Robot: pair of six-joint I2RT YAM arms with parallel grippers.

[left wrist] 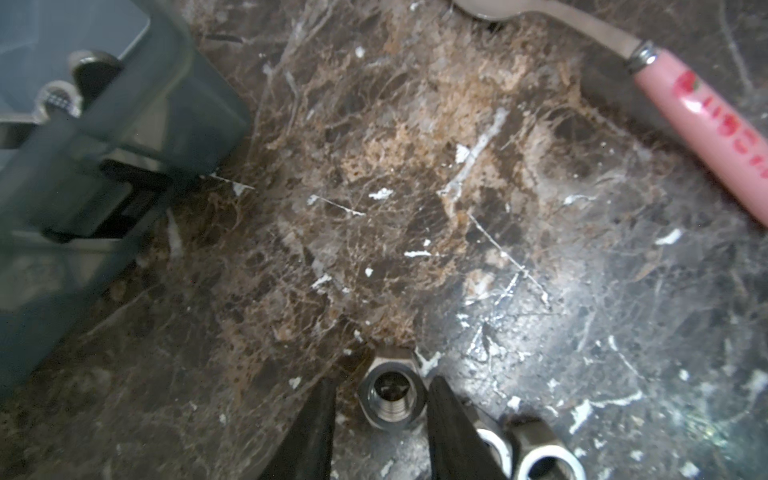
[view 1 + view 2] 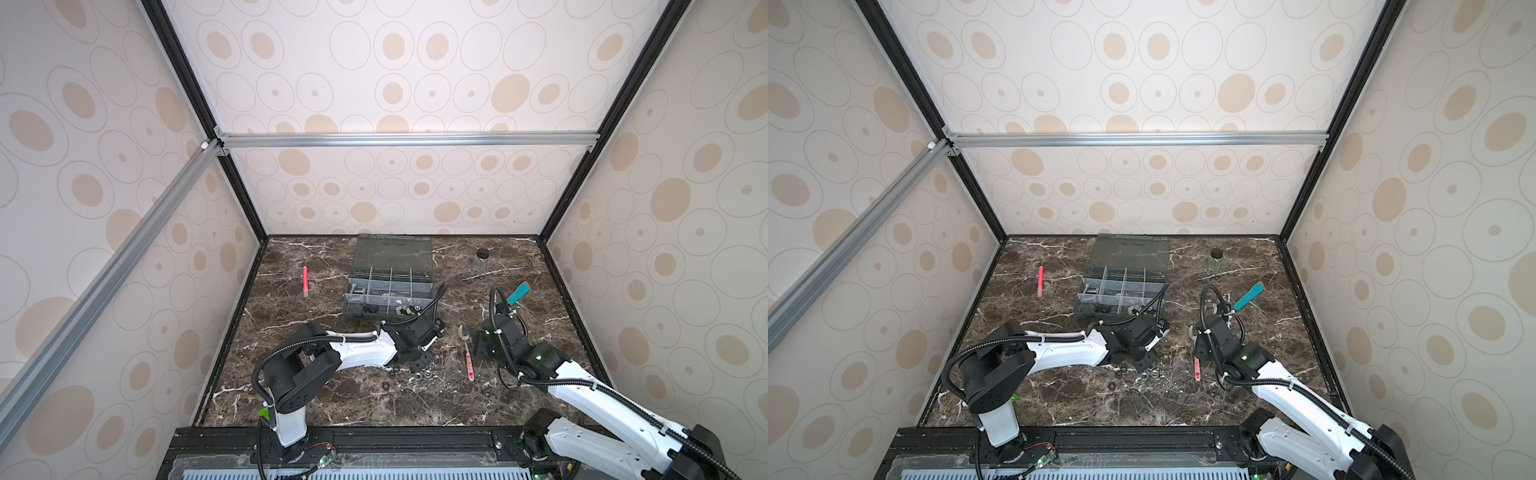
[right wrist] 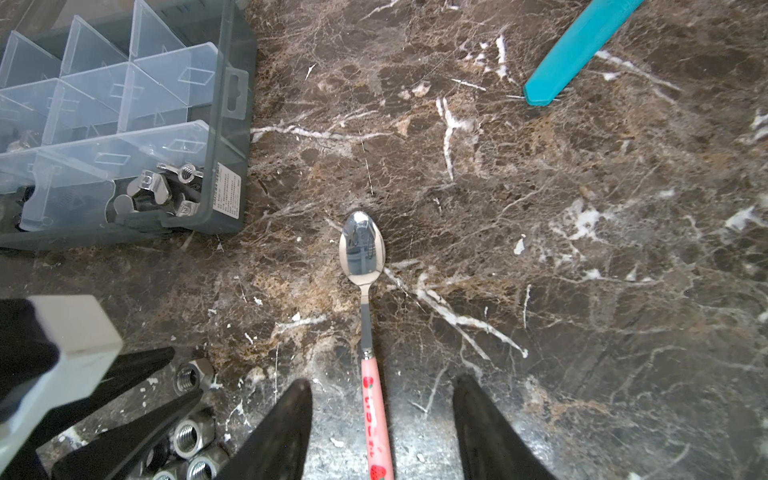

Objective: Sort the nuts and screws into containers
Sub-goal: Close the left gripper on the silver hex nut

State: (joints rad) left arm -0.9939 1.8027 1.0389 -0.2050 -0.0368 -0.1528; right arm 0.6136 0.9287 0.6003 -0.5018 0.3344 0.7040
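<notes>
Nuts (image 2: pixel 419 376), six-sided, steel-bright and threaded inside, with a few black rings (image 2: pixel 385 386) among them, are lying in a loose cluster on the brown, white-veined marble table (image 2: pixel 374 409), at 6 o'clock from the organizer box (image 2: pixel 351 313). The left gripper (image 1: pixel 382 384) is hanging over that cluster, its tapered black fingers (image 1: pixel 316 432) standing apart on either side of one hex nut (image 1: pixel 392 395). A sliver of marble is showing between that nut and one finger, so nothing is clamped. The box is grey plastic, its smoky see-through lid (image 2: pixel 392 251) tilting open toward 12 o'clock. Its containers (image 3: pixel 124 83) are walled by translucent dividers, and shiny winged fasteners (image 3: pixel 160 189) are sitting in the corner one nearest the spoon (image 3: pixel 362 249). The right gripper (image 3: pixel 383 380) is hovering with jaws wide apart astride the spoon's glossy pink strawberry-print handle, touching neither side. A flat teal tool (image 2: pixel 517 293) is lying at 3 o'clock from the box, a black-capped glass jar (image 2: pixel 481 262) is standing at 2 o'clock, and a red stick (image 2: pixel 305 280) is lying at 9 o'clock
</notes>
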